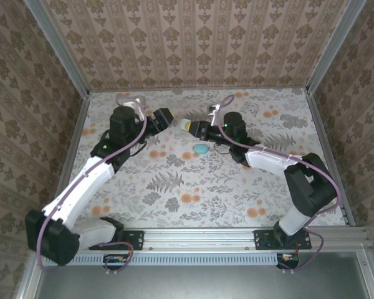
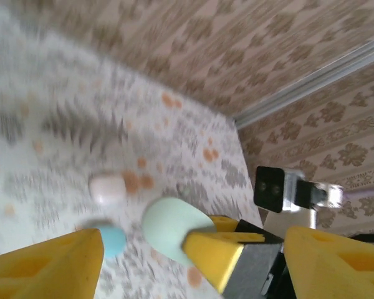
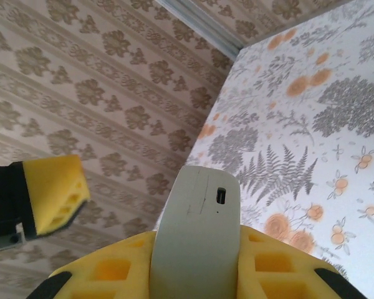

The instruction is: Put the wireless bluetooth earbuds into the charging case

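Note:
My right gripper [image 1: 196,128] is shut on a pale mint pebble-shaped charging case [image 1: 186,124], held closed above the middle of the table. In the right wrist view the case [image 3: 196,230] sits between the yellow fingers [image 3: 112,268], its charging port facing the camera. My left gripper [image 1: 168,118] hangs open left of the case, higher and clear of it. In the left wrist view the case [image 2: 174,227] and a right finger lie between my spread left fingers [image 2: 50,268]. No earbud can be made out; the earbuds are hidden or out of view.
A blue pebble-shaped piece [image 1: 201,149] lies on the floral table below the grippers, and it appears as the blue piece [image 2: 112,240] beside a whitish rounded piece [image 2: 107,189]. Patterned walls with metal rails [image 1: 198,88] close in the table.

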### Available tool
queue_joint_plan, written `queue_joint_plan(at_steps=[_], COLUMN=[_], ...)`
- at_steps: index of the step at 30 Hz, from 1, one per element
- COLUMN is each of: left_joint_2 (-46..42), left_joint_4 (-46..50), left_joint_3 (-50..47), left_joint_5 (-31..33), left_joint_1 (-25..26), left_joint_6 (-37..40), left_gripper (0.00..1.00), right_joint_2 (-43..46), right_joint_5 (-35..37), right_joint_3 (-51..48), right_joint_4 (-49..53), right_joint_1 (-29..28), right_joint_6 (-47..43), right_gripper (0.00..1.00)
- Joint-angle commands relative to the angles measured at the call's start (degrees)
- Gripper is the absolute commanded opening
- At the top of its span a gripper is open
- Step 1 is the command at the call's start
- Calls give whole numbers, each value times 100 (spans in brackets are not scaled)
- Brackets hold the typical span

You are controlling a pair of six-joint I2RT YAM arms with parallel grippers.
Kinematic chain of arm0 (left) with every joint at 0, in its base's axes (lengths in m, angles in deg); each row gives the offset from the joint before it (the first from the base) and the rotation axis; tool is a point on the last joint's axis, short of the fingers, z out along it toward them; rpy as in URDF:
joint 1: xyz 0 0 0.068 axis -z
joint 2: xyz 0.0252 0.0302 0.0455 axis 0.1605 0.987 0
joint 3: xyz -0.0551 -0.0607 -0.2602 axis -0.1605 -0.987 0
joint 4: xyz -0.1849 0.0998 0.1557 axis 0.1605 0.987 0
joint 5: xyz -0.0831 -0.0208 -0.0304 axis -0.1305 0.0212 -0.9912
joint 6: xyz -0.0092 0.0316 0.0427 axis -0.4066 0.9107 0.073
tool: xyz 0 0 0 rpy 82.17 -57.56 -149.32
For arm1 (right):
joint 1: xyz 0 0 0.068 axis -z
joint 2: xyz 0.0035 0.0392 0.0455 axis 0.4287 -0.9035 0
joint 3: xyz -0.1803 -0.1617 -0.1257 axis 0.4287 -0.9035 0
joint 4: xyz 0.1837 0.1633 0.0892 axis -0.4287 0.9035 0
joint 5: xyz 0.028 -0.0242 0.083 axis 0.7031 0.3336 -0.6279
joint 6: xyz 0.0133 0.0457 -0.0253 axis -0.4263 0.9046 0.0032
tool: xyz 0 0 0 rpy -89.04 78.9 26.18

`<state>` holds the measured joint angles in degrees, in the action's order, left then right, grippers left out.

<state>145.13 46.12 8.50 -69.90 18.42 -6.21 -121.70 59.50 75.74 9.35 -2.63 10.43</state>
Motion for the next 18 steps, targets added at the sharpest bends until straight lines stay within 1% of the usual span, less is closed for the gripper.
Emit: queue_joint_plan(at_steps=[1, 3, 4, 5, 7, 8, 10, 12, 14, 18], left_joint_2=[-430, -597, -622, -616, -531, -464, -325, -202, -75, 349], left_joint_4=[-1220, -1560, -1550, -1442, -1177, -1142, -1270, -1696, -2084, -2187], left_joint_3=[-661, -932, -972, -958, -837, -811, -786, -809, -763, -408], left_joint_5=[177, -295, -586, -914, -1605, -2010, -2567, -2832, -3147, -3724], left_joint_1=[-92, -128, -127, -309, -436, -510, -551, -546, -524, -464], left_joint_6=[2675, 3676, 4021, 4382, 4787, 4936, 5067, 5063, 5059, 5368], left_gripper=[82, 83, 83, 83, 83, 83, 82, 82, 81, 80], right_joint_2=[311, 405, 443, 471, 514, 521, 512, 469, 437, 338], right_joint_5=[-1386, -1860, -2010, -2190, -2484, -2645, -2848, -3065, -3189, -3500], right_joint_3=[163, 274, 345, 436, 491, 493, 454, 511, 550, 753], right_joint_4=[63, 87, 315, 459, 417, 196, -418, -860, -1084, -1362], right_joint_1=[362, 574, 646, 739, 872, 928, 964, 969, 966, 964], right_joint_6=[1189, 1562, 1665, 1775, 2158, 2453, 3061, 3586, 3955, 4379], right_gripper=[23, 24, 24, 25, 26, 27, 28, 28, 28, 28])
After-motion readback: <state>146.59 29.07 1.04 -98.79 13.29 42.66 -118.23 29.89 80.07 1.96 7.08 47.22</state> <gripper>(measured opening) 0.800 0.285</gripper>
